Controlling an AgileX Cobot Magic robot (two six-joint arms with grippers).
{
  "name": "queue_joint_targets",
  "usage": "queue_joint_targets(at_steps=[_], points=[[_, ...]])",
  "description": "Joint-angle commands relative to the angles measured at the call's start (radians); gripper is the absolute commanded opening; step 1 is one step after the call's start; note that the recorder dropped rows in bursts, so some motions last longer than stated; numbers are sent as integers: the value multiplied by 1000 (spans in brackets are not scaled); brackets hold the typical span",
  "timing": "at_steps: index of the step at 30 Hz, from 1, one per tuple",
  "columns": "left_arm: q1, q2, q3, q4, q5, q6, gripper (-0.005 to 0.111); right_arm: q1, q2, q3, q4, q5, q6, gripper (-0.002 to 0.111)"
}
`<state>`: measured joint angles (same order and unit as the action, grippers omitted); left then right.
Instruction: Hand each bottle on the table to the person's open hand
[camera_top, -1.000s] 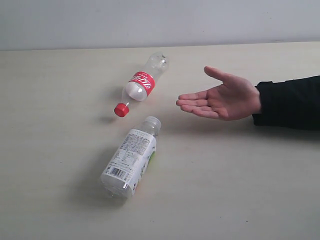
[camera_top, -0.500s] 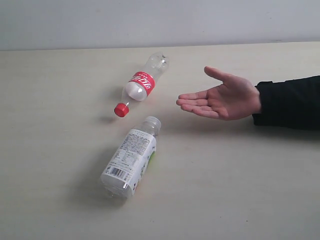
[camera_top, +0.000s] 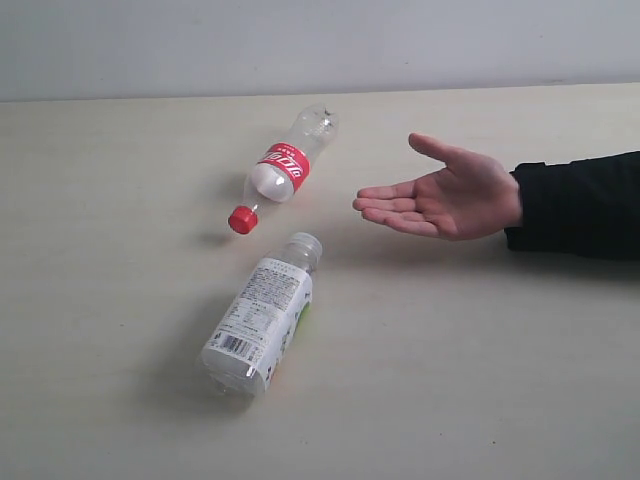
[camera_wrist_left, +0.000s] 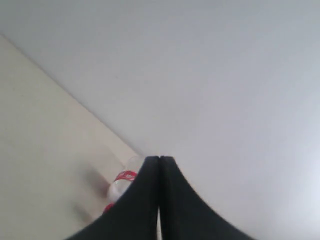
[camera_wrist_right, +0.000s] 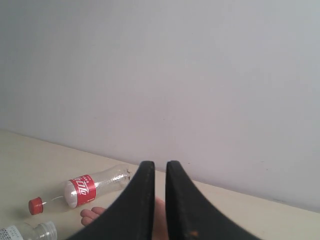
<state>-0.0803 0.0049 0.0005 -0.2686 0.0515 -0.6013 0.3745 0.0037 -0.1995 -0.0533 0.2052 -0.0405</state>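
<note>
Bottle (camera_top: 285, 165), red-capped: clear plastic, seemingly empty.

Backdrop: plain pale grey-white matte wall (camera_top: 320, 40), uniform and unmarked. It fills the top strip of the exterior view and most of both wrist views. It meets the wide flat pale beige wood-grain tabletop (camera_top: 90, 330) along one straight line that rises slightly toward the right of the exterior view. The tabletop has faint small specks and an even tone elsewhere. Light is soft and diffuse. Shadows on the surface are blurry-edged and fall toward the left of the exterior view.
</note>
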Motion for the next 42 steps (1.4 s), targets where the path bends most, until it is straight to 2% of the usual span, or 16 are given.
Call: queue_joint_targets(at_steps=[1, 10, 14, 19, 21, 24, 27, 32, 36, 39, 42], points=[[0, 0, 0, -23, -97, 1, 0, -4, -4, 2, -5, -9, -9, 10], [0, 0, 0, -14, -139, 28, 0, -4, -4, 2, -5, -9, -9, 10], [0, 10, 0, 126, -289, 26, 0, -4, -4, 2, -5, -9, -9, 10], [0, 140, -163, 240, -243, 19, 0, -4, -4, 2, -5, -9, -9, 10], [0, 221, -250, 304, -161, 21, 0, -4, -4, 2, -1, -9, -9, 10], [0, 373, -414, 465, 68, 37, 0, -4, -4, 2, 3, -9, -9, 10], [0, 534, -552, 490, 281, 184, 0, -4, -4, 2, 3, -9, -9, 10], [0, 827, -779, 320, 608, 584, 0, -4, -4, 2, 3, -9, -9, 10], [-3, 1049, -959, 95, 835, 770, 0, -4, -4, 2, 3, -9, -9, 10], [-30, 1193, -1045, 8, 929, 810, 0, -4, -4, 2, 3, -28, -9, 10], [-97, 1322, -1090, 6, 964, 772, 8, -4, -4, 2, 3, -27, -9, 10]])
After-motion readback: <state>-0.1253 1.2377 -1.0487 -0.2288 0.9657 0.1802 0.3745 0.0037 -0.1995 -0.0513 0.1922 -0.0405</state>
